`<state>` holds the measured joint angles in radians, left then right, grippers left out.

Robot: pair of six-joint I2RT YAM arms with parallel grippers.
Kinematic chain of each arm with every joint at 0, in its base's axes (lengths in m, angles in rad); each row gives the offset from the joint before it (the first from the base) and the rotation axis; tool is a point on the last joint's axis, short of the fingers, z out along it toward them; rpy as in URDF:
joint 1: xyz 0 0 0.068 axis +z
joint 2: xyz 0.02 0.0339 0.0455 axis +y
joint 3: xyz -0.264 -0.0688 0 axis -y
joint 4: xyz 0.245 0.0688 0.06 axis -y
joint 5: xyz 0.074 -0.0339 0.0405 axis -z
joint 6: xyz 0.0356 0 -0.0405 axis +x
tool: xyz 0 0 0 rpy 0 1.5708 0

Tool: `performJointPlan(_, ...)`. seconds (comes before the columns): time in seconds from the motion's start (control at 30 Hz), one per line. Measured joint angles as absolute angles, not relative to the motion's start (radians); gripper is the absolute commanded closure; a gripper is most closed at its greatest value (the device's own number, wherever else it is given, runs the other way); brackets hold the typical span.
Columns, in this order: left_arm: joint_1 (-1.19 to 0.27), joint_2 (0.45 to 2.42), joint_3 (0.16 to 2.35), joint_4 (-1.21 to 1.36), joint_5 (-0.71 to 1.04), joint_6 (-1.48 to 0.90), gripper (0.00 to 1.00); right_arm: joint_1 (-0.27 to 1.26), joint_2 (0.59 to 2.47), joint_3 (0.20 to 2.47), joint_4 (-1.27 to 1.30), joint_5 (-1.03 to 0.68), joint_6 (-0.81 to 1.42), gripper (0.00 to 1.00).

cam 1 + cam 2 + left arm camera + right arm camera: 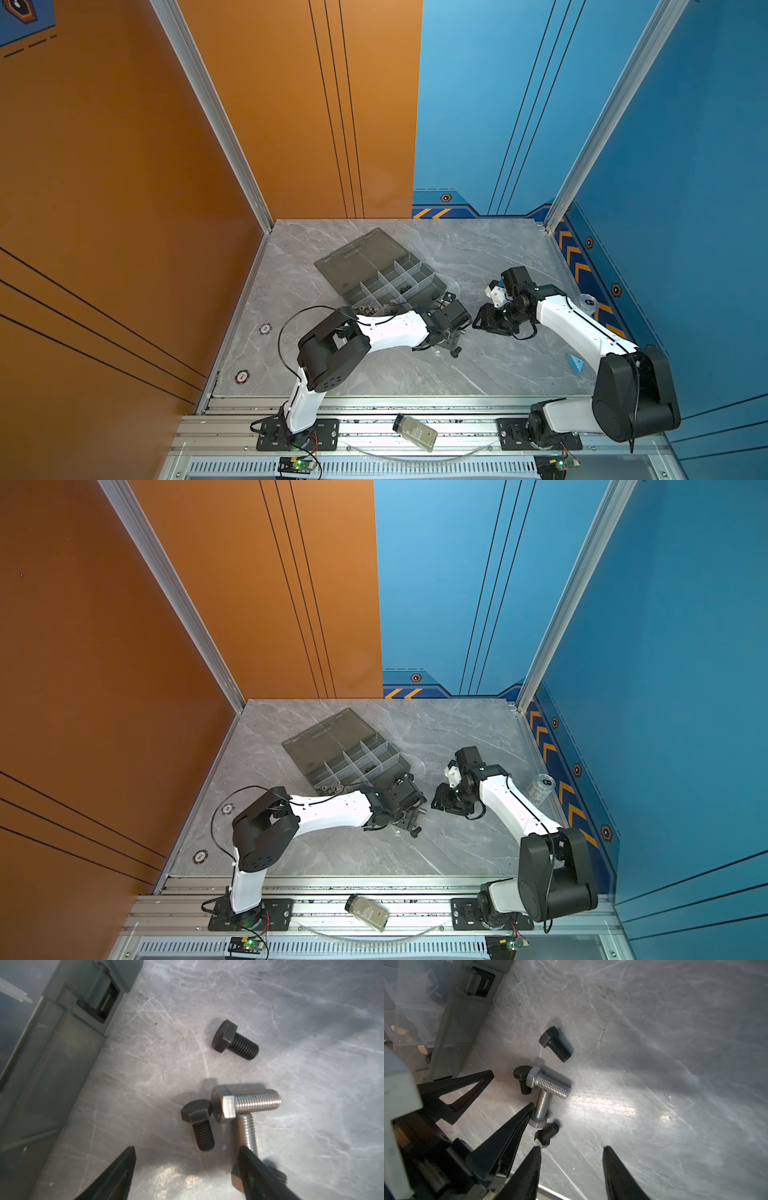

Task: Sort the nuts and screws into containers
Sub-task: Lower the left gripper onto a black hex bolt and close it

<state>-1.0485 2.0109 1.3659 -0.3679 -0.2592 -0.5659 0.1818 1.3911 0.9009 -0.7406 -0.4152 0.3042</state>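
A smoky-grey organiser box sits left of centre on the marble table. Its lid is laid flat on the far side, so every cell is open from above. A near corner cell holds small silvery pieces, too small to name. Just beside the box's outer wall, the left gripper hangs low, jaws spread and empty, lined up on a black screw. That screw's head touches a silver screw, which lies across a second silver screw. This tangle probably calls for a careful single pick. A lone black screw lies apart, near the box. Further right, the right gripper hovers with jaws parted, holding nothing, with bare table and ample room beyond it.
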Motion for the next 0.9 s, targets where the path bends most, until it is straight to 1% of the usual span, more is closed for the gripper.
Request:
performJointPlan(0.07,-1.048,2.022,1.367,-0.371,-0.262,-0.566,0.23,0.182,1.391,0.901,-0.741,-0.415,0.304,0.49)
performJointPlan(0.17,-1.048,2.04,1.368,-0.379,-0.27,-0.566,0.28,0.182,1.391,0.901,-0.741,-0.415,0.304,0.49)
performJointPlan(0.23,-1.047,2.041,1.37,-0.38,-0.271,-0.566,0.35,0.182,1.391,0.901,-0.741,-0.415,0.304,0.49)
performJointPlan(0.4,-1.042,2.041,1.37,-0.384,-0.278,-0.566,0.47,0.182,1.391,0.901,-0.741,-0.416,0.304,0.49)
performJointPlan(0.8,-1.037,2.065,1.406,-0.386,-0.277,-0.569,0.45,0.182,1.391,0.901,-0.741,-0.416,0.304,0.49)
performJointPlan(0.9,-1.033,2.072,1.416,-0.386,-0.276,-0.568,0.48,0.182,1.391,0.901,-0.741,-0.416,0.304,0.49)
